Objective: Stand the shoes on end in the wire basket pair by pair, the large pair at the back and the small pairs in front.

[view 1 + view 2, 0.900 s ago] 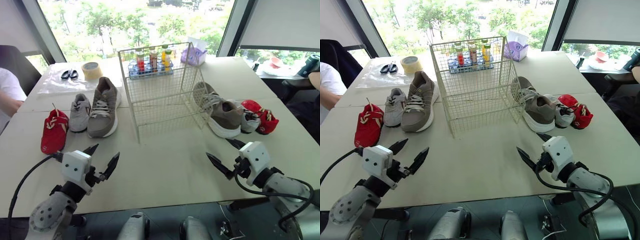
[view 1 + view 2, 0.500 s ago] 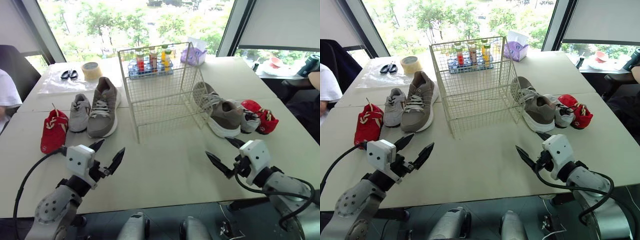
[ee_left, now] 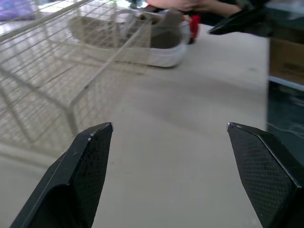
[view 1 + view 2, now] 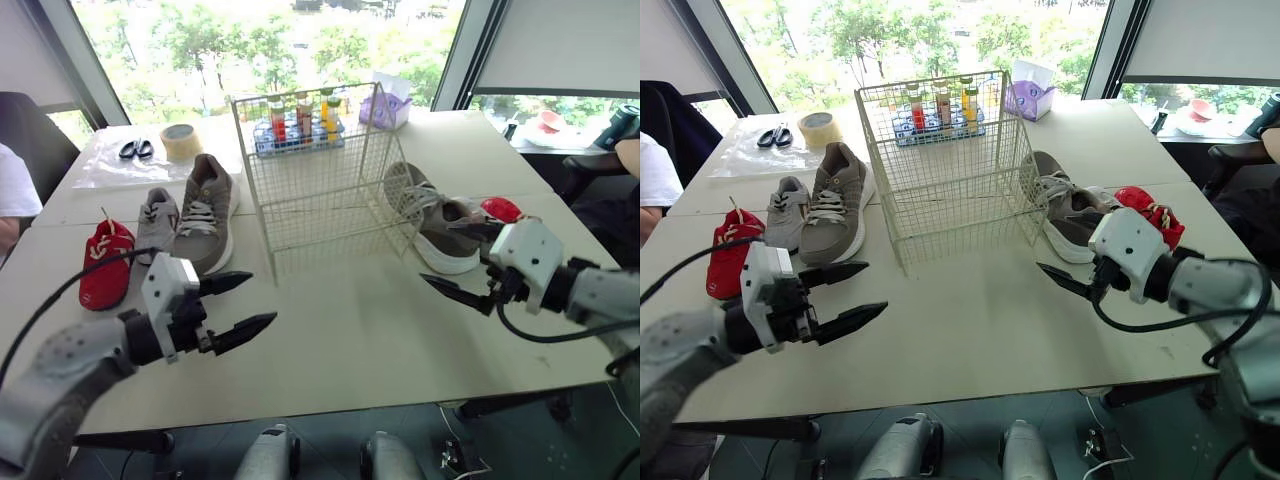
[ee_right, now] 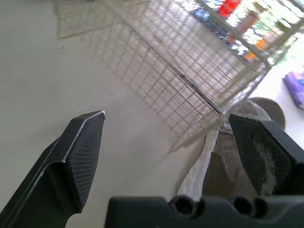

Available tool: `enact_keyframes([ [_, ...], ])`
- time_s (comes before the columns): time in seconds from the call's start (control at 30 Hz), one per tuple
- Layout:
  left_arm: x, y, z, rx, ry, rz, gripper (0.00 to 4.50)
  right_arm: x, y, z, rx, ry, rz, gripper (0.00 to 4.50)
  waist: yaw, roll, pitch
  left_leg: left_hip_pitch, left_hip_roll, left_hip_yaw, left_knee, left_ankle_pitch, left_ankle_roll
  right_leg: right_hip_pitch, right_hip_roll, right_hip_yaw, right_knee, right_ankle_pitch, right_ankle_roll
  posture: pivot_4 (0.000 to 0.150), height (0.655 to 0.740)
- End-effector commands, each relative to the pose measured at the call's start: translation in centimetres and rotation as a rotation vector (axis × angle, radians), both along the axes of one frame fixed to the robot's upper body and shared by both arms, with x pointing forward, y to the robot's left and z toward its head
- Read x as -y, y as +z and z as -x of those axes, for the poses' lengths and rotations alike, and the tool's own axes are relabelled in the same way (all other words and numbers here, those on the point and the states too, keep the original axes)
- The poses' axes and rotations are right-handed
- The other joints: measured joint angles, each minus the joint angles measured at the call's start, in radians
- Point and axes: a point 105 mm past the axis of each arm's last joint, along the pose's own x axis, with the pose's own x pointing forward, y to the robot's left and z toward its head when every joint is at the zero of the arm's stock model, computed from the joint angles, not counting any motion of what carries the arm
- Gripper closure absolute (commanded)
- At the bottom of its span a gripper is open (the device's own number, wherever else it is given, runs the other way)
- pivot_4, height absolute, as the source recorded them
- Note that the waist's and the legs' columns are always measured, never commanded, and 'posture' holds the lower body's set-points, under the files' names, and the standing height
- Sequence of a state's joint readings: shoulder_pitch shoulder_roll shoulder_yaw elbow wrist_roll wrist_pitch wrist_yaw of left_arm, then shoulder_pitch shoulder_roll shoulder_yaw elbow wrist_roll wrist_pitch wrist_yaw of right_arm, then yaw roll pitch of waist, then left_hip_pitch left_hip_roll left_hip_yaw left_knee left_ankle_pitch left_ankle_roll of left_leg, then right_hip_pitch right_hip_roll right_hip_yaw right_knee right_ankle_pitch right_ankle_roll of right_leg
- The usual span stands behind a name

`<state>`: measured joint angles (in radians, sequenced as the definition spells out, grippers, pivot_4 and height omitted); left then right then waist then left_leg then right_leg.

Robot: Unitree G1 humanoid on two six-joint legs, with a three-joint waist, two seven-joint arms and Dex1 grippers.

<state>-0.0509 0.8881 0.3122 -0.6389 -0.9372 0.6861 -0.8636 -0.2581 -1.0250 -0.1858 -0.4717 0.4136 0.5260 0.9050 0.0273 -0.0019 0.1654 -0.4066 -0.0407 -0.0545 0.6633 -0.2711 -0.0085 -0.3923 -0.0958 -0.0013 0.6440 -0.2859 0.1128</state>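
While agape, left end effector [image 4: 262, 299] aloft.

Table [image 4: 340, 325] w/ wire basket [image 4: 318, 200] mid, L shoes [image 4: 205, 215] + R shoes [image 4: 445, 228] beside, tape [image 4: 183, 140] + scissors [image 4: 133, 149] back-L.

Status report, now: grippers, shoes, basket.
Left gripper open, empty, over the table. Right gripper open, empty, next to large right shoe. Wire basket empty; large left shoe and the rest flat beside it. Nothing blocking.

This looks like an office or meeting room: a large pale counter [image 4: 340, 330] by tall windows [image 4: 250, 40] overlooking trees, a roller blind [image 4: 560, 45], a dark chair [image 4: 20, 120], tape [image 4: 182, 140], scissors [image 4: 132, 149] and a tissue box [image 4: 385, 105].
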Motion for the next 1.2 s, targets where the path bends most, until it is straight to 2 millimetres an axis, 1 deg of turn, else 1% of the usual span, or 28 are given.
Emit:
enact_keyframes([
  [0.03,-0.1,2.2,0.1,-0.038,-0.132,-0.008,0.58,-0.8,1.1,-1.0,-0.029,0.122,0.082,0.00,-0.013,0.000,0.001,0.000,0.000,0.000,0.000,0.000,0.000,0.000,0.000,0.000,0.000,0.000,0.000,0.150,0.7400],
  [0.17,-0.1,3.4,-0.5,-0.003,-0.207,-0.094,0.58,-2.2,2.8,-3.2,-0.061,0.209,0.126,0.00,-0.037,0.002,0.005,-0.001,0.000,0.001,0.000,0.000,0.000,-0.002,0.000,0.000,0.001,0.002,0.004,0.150,0.7400],
  [0.2,-0.1,3.7,-0.9,0.013,-0.211,-0.104,0.58,-2.6,3.0,-3.9,-0.085,0.229,0.136,0.00,-0.041,0.002,0.005,-0.001,0.000,0.001,0.000,0.000,0.000,-0.002,0.000,0.000,0.001,0.002,0.005,0.150,0.7400],
  [0.27,0.3,4.7,-1.6,0.049,-0.218,-0.088,0.58,-3.8,3.2,-6.2,-0.090,0.249,0.164,0.00,-0.050,0.001,0.006,-0.001,0.000,0.001,-0.001,0.000,0.000,-0.003,0.001,0.000,0.001,0.002,0.005,0.150,0.7400],
  [0.33,0.5,4.9,-2.1,0.070,-0.221,-0.086,0.58,-4.9,3.0,-7.5,-0.094,0.276,0.200,0.00,-0.051,0.000,0.007,-0.001,0.001,0.001,-0.001,0.001,-0.001,-0.004,0.002,0.001,0.002,0.002,0.005,0.150,0.7400],
  [0.43,0.7,4.7,-2.4,0.077,-0.216,-0.089,0.58,-6.1,2.5,-8.5,-0.116,0.317,0.228,0.00,-0.047,0.001,0.009,-0.003,0.001,0.001,-0.002,0.001,-0.002,-0.007,0.002,0.001,0.003,0.002,0.005,0.150,0.7400],
  [0.5,0.9,4.6,-2.4,0.079,-0.211,-0.082,0.58,-6.5,2.0,-9.1,-0.127,0.325,0.258,0.00,-0.043,0.001,0.010,-0.005,0.001,0.001,-0.002,0.002,-0.004,-0.009,0.002,0.001,0.003,0.002,0.005,0.150,0.7400],
  [0.67,1.0,4.6,-2.4,0.096,-0.187,-0.078,0.58,-6.7,0.7,-10.1,-0.147,0.335,0.341,0.00,-0.041,0.000,0.012,-0.008,0.000,0.001,-0.001,0.003,-0.005,-0.012,0.001,0.001,0.004,0.002,0.005,0.150,0.7400],
  [0.77,0.9,4.6,-2.5,0.111,-0.166,-0.088,0.53,-6.6,0.0,-10.7,-0.140,0.319,0.392,0.86,-0.043,0.000,0.012,-0.008,0.000,0.001,-0.001,0.004,-0.007,-0.013,0.002,0.001,0.005,0.002,0.005,0.150,0.7400],
  [0.8,0.9,4.5,-2.5,0.116,-0.163,-0.093,0.53,-6.5,-0.3,-10.9,-0.144,0.312,0.403,1.31,-0.044,0.000,0.012,-0.008,0.000,0.001,-0.001,0.005,-0.009,-0.013,0.002,0.001,0.005,0.002,0.005,0.150,0.7400],
  [0.83,0.9,4.6,-2.5,0.119,-0.160,-0.092,0.53,-6.5,-0.4,-11.0,-0.147,0.310,0.412,1.88,-0.045,0.000,0.012,-0.008,0.000,0.001,-0.001,0.005,-0.009,-0.013,0.002,0.002,0.006,0.002,0.005,0.150,0.7400],
  [0.87,0.9,4.6,-2.5,0.122,-0.156,-0.090,0.53,-6.5,-0.6,-11.1,-0.150,0.310,0.418,2.35,-0.044,0.000,0.012,-0.008,0.000,0.001,-0.001,0.005,-0.009,-0.013,0.002,0.002,0.006,0.002,0.005,0.150,0.7400],
  [1.0,0.9,5.1,-2.7,0.145,-0.142,-0.092,0.53,-6.9,-0.7,-10.9,-0.161,0.325,0.408,4.39,-0.044,0.000,0.013,-0.008,0.000,0.001,-0.001,0.006,-0.009,-0.014,0.002,0.002,0.006,0.002,0.005,0.150,0.7400],
  [1.03,0.9,5.2,-2.7,0.149,-0.141,-0.089,0.53,-7.0,-0.6,-10.8,-0.161,0.331,0.401,4.47,-0.045,0.000,0.013,-0.008,0.001,0.001,-0.001,0.006,-0.010,-0.014,0.002,0.002,0.006,0.002,0.005,0.150,0.7400],
  [1.13,1.0,5.7,-2.9,0.166,-0.138,-0.081,0.53,-7.8,0.1,-10.3,-0.151,0.343,0.354,4.47,-0.043,0.000,0.013,-0.008,0.000,0.001,-0.001,0.006,-0.010,-0.014,0.002,0.002,0.006,0.002,0.005,0.150,0.7400],
  [1.2,1.0,6.0,-3.0,0.179,-0.137,-0.082,0.53,-8.6,0.5,-8.8,-0.167,0.403,0.327,4.47,-0.043,0.000,0.013,-0.008,0.000,0.001,-0.001,0.006,-0.010,-0.014,0.002,0.002,0.007,0.002,0.005,0.150,0.7400],
])
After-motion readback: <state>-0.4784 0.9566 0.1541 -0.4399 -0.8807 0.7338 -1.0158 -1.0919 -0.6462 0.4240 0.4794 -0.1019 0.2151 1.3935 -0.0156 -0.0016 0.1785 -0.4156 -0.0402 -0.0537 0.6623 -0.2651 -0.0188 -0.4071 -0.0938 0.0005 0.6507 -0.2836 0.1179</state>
